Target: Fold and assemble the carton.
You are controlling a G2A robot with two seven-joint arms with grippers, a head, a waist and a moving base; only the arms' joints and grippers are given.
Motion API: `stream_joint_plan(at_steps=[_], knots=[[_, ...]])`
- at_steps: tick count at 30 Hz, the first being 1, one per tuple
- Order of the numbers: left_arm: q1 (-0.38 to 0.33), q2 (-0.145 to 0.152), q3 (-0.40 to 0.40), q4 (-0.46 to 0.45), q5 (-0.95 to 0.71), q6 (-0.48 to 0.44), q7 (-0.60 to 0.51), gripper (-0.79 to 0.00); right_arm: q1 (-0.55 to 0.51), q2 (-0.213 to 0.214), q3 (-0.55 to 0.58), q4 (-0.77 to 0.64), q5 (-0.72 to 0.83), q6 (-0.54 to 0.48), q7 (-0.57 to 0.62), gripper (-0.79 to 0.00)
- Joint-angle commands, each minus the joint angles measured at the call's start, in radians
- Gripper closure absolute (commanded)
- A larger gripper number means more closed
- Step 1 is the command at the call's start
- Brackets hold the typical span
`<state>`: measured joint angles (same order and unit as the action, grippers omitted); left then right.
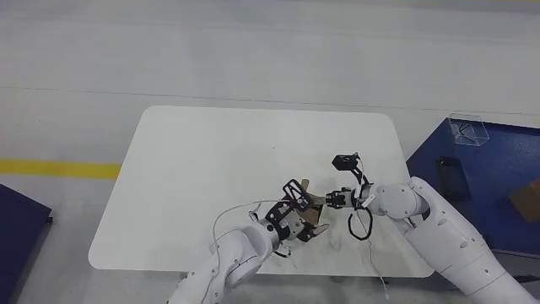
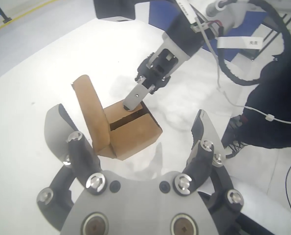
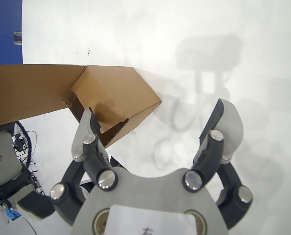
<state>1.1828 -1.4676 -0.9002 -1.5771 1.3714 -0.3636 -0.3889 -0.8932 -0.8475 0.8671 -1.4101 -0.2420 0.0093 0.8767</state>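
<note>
Spotted the carton (image 2: 133,133) near the bench's (image 1: 211,160) front edge, top flap (image 2: 118,112) pinned under one finger (image 2: 135,96) of the wide-open right end effector (image 3: 155,108), probably to stop it springing up, left end effector (image 2: 128,111) gaping too beside the raised flap (image 2: 90,108).
</note>
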Motion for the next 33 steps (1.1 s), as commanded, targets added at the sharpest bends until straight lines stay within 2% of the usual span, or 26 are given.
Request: stream_joint_plan(at_steps=[1,10,27,33], knots=[[0.006,0.003,0.003,-0.006,0.005,-0.025,-0.002,-0.785,-0.003,-0.001,0.002,-0.001,-0.003,-0.001,0.0,-0.785],[0.011,0.009,0.029,-0.009,0.019,-0.08,-0.011,-0.785,-0.012,-0.008,0.013,0.0,-0.017,-0.011,0.009,-0.785],[-0.015,0.004,0.095,0.049,0.111,-0.035,-0.008,-0.785,-0.035,-0.021,0.034,-0.009,-0.011,-0.032,0.021,-0.785],[-0.012,0.008,0.076,0.05,0.106,-0.026,-0.001,-0.785,-0.059,-0.008,0.107,-0.026,0.014,-0.023,0.017,-0.785]])
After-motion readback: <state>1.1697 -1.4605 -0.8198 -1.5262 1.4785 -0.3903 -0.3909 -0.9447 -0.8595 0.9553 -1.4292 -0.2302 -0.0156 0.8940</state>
